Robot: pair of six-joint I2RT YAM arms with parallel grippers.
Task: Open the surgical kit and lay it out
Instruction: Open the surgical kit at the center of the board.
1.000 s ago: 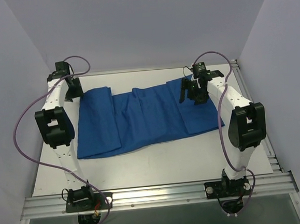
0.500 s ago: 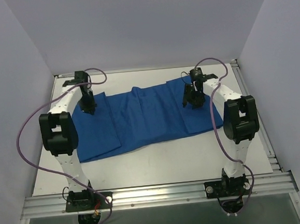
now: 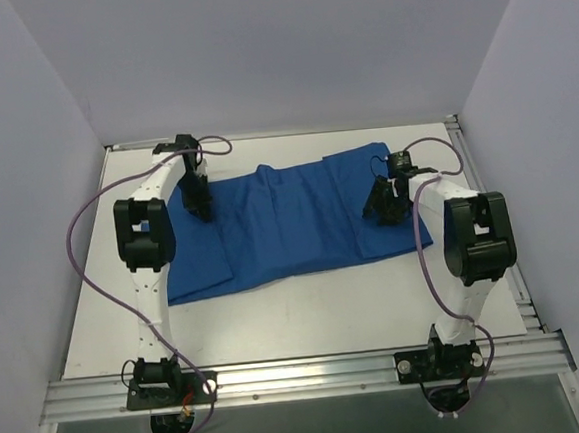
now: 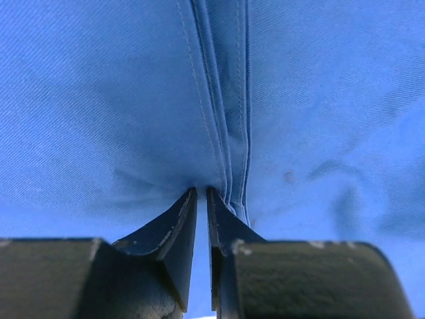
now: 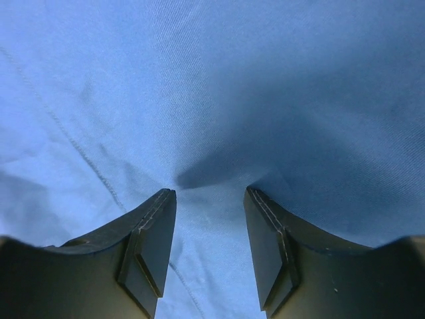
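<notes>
We see the blue cloth wrap (image 3: pixel 290 221) lying on the table (image 3: pixel 307 315), its long axis running left to right between our two arms; no tray or instruments show. Our left gripper (image 3: pixel 197 202) sits at the inner edge of the wrap's left folded panel, pressed nearly together on a stitched hem fold that puckers at its tips. Our right gripper (image 3: pixel 385 205) is down on the right end, spread, with cloth bunching between the fingers but nothing pinched. We judge the coming pull runs outward along that axis.
</notes>
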